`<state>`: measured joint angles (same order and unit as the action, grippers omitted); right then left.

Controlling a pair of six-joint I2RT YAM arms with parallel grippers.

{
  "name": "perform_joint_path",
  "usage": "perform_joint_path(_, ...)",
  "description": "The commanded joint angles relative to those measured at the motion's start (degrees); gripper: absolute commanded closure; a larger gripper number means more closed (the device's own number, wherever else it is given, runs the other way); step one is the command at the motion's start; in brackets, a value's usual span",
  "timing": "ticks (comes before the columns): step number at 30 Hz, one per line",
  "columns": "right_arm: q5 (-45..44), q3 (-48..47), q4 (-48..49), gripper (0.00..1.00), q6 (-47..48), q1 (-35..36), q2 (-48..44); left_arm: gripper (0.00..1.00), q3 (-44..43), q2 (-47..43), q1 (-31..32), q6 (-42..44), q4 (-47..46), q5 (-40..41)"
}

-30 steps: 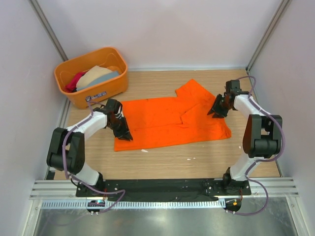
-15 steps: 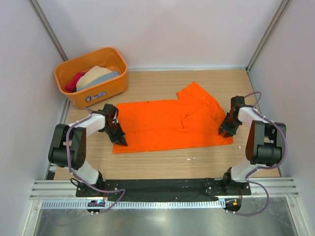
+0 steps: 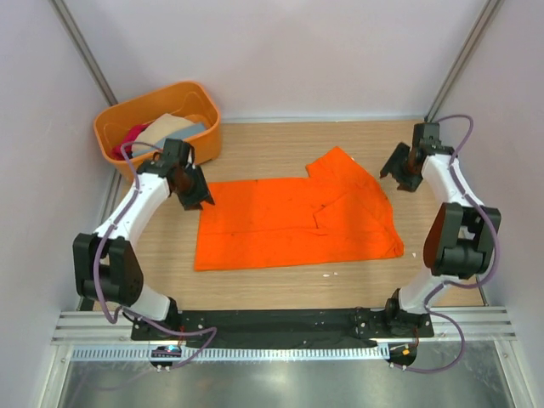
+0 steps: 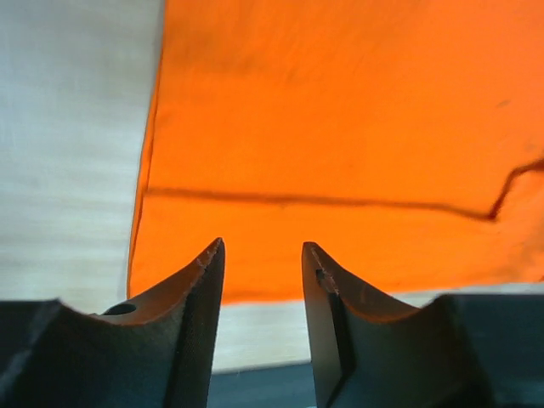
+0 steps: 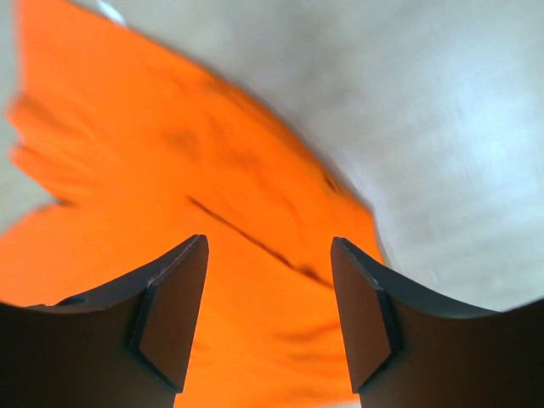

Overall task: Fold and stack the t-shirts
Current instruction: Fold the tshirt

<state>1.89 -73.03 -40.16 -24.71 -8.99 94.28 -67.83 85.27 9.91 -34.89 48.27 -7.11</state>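
Orange t-shirt (image 3: 293, 223) lies spread flat in the middle of the table (image 3: 280, 140). Both claws have just let go of it and lifted away. My left claw (image 3: 197, 194) and right claw (image 3: 395, 170) now stand open, holding nothing. I think the smoothing is done, so folding comes next. More shirts (image 3: 157, 132) wait in the tub (image 3: 106, 127).

The counter (image 3: 280, 140) is of light wood with a fine grain. Pale, plain walls close it on three sides: the back wall (image 3: 272, 51), the left wall (image 3: 34, 153) and the right wall (image 3: 510, 127). A slanted metal post (image 3: 80, 42) stands in the far left corner (a second post (image 3: 462, 55) in the right one). A ribbed rail (image 3: 280, 353) runs along the near edge, with a dull metal sheet (image 3: 280, 387) below it. The light is soft and even.
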Motion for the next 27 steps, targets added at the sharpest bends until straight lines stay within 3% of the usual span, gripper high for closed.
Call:
perform_joint_path(1,3.6,-9.7,5.8,0.34,1.0,0.6,9.1,0.60,-7.0,7.3,-1.6,5.4,-2.7,1.8)
perform_joint_path(8,10.0,-27.2,8.5,0.37,4.5,1.0,22.2,0.67,-17.4,19.7,-2.0,11.2,-9.9,3.5)
perform_joint_path(18,11.3,-36.5,10.0,0.40,8.3,5.1,32.5,0.64,-22.3,29.0,-2.0,14.8,-18.7,15.9)
perform_joint_path(23,9.6,-44.0,4.1,0.33,13.5,8.8,38.0,0.63,-25.8,33.6,-2.0,16.4,-16.5,18.1)
perform_joint_path(27,7.5,-43.3,3.6,0.28,16.3,11.2,38.4,0.62,-25.1,35.0,-2.0,15.8,-15.0,18.7)
